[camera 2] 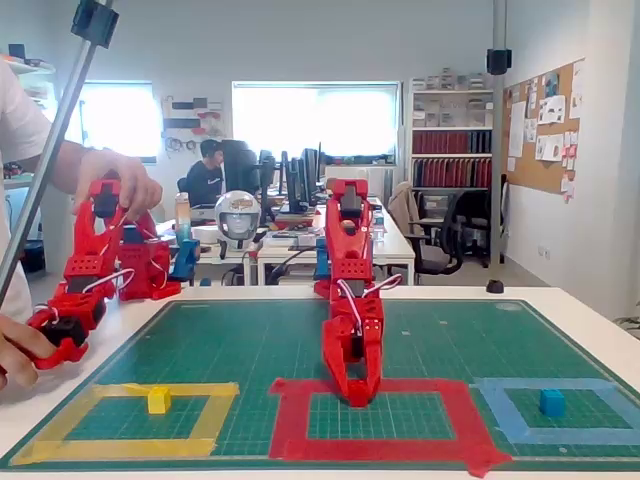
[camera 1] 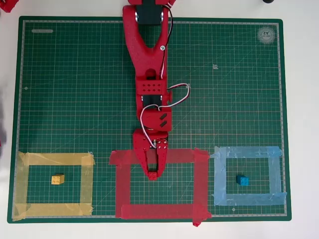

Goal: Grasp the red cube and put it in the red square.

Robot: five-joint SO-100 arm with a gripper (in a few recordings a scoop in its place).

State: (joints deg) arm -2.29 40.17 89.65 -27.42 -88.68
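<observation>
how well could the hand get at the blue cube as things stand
Probably yes: the blue cube sits alone inside the light blue tape outline. The hand is down at the red square next door, bare mat between, though the stretch looks long.

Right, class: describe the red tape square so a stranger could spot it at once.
On the green mat, three tape outlines line its bottom edge, seen overhead. The red square is the middle one, between the yellow outline and the light blue outline; it is the biggest.
</observation>
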